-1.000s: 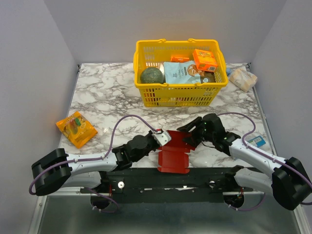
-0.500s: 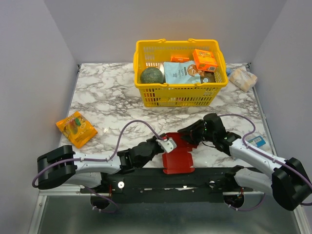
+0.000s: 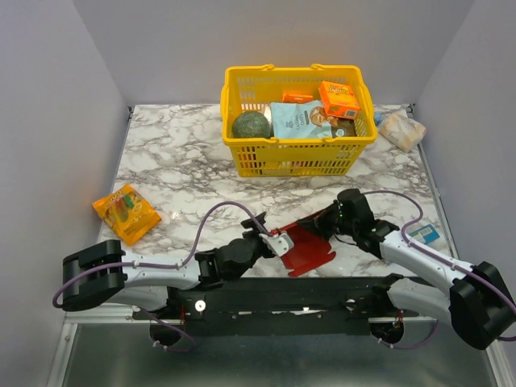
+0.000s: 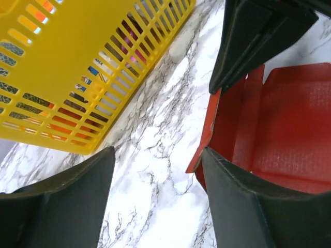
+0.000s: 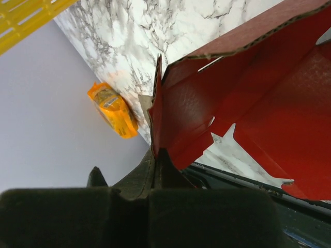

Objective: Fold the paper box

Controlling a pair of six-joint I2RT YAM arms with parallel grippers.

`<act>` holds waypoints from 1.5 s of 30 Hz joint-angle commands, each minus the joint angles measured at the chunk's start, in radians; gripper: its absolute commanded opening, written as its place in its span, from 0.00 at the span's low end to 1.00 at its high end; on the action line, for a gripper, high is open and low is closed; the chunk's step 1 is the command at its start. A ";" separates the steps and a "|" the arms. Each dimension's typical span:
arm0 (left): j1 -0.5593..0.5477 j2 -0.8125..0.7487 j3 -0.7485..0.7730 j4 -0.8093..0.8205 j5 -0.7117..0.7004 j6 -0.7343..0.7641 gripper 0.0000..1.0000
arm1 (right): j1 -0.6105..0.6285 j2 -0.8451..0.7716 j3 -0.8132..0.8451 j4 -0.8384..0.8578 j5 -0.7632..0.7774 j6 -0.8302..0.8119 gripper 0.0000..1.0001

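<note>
Paper box [image 3: 313,250], pinched by right gripper [image 5: 156,164]

We log the left arm [image 3: 161,270] lying low, running from its shoulder at 8 o'clock toward 2 o'clock, wrist near centre. On the left tool [image 3: 280,239] the fingers [image 4: 67,206] stand spread, gripping nothing. We log the right arm [image 3: 419,256] stretched from 4 o'clock toward 10 o'clock, elbow low. The right tool [image 3: 313,223] has its pads pressed together, pinching a flap edge of the paper box [image 5: 269,103]. Both tools sit near each other, not touching.
</note>
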 commanded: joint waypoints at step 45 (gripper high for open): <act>0.361 0.080 0.364 -0.646 0.379 -0.517 0.72 | -0.003 0.143 0.023 0.170 0.013 -0.024 0.01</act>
